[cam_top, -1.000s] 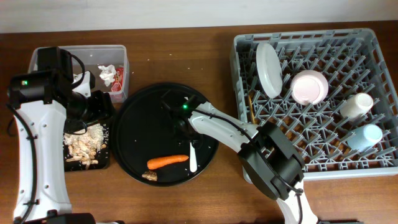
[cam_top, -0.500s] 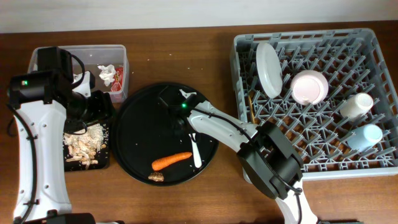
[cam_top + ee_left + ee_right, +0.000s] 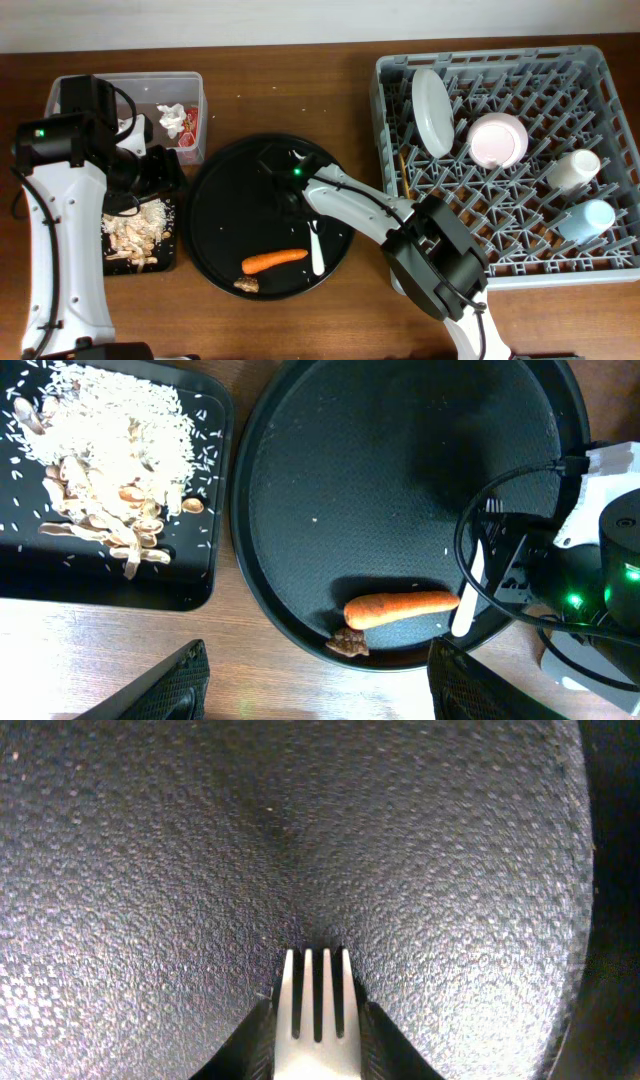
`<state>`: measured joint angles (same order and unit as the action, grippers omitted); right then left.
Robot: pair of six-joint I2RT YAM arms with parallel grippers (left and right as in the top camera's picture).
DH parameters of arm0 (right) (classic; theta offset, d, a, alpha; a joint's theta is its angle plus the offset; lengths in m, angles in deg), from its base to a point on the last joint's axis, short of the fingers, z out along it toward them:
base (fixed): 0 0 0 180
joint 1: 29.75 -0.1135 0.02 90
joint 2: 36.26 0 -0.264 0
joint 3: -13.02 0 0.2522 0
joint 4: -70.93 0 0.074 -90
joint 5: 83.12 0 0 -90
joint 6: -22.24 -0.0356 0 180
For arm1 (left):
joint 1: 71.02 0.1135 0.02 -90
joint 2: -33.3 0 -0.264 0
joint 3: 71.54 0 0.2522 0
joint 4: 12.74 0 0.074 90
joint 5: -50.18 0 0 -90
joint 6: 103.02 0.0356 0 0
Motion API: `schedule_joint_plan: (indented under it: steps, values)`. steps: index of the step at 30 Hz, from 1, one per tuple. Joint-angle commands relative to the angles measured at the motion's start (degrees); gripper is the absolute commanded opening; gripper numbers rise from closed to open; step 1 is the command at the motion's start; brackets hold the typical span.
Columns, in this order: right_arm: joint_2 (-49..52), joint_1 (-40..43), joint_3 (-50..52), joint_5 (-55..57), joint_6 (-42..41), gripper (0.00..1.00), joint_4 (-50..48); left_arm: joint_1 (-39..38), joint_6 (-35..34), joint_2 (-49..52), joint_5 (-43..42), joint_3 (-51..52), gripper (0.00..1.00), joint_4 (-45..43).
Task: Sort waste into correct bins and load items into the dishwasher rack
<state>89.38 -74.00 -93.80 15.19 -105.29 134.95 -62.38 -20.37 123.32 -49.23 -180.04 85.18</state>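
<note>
- Right tool (image 3: 315,1008) is clenching the cream fork (image 3: 316,1055) at its head. The right wrist view is showing one finger pressing on each side, with the tines pointing out over the pebbled floor of the round black tray (image 3: 150,870).
- Overhead, the arm is hiding that grip. Only the fork's handle and the tips of its tines are showing, the handle lying on the round tray near its right rim, just right of the orange carrot (image 3: 272,260).
- Left tool (image 3: 320,685) is hanging released, its fingers (image 3: 175,685) standing wide apart above the desk (image 3: 100,660).
- The left wrist view is showing the small brown bit (image 3: 348,643) lying just beside the carrot's thick end, inside the round tray's rim.
- That view is also showing the pile of rice and scraps (image 3: 100,450) sitting in the shallow black tray (image 3: 60,575), beside the round tray.
- Only the overhead view is taking in the clear tub (image 3: 130,85), which is holding the crumpled tissue (image 3: 173,118) and the red wrapper (image 3: 190,130).
- Only that view is taking in the dishwasher rack (image 3: 381,140). It is carrying the white plate (image 3: 433,110) on edge, the white bowl (image 3: 497,140), the pale cup (image 3: 572,170) and the light-blue cup (image 3: 588,220).
</note>
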Motion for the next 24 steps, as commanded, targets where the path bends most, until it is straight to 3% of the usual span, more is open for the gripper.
schedule_joint_plan:
  steps: [1,7,9,13,16,19,24]
  values:
    - [-2.01,1.66,-3.61,-0.11,-0.15,0.24,4.85,-0.02,0.11,-0.04,0.22,0.22,0.69,-0.11]
    - [-17.64,11.61,-10.58,3.21,6.23,0.24,22.27,-0.02,0.11,-0.04,0.22,0.22,0.69,-0.13]
    - [-18.34,17.22,-10.27,3.30,13.49,0.25,25.92,-0.02,0.11,-0.04,0.22,0.22,0.69,-0.11]
    - [-18.34,24.57,-2.60,2.86,18.88,0.25,23.39,-0.02,0.11,-0.04,0.22,0.22,0.69,-0.11]
    - [-18.34,25.03,3.50,1.92,22.56,0.25,18.18,-0.02,0.11,-0.04,0.22,0.22,0.69,-0.11]
    - [-18.38,24.98,5.16,1.44,22.53,0.48,16.57,-0.02,0.11,-0.04,0.20,0.22,0.69,-0.11]
    - [-24.61,25.18,0.81,-0.17,22.49,0.57,20.11,-0.02,0.09,-0.04,-0.11,0.22,0.70,0.07]
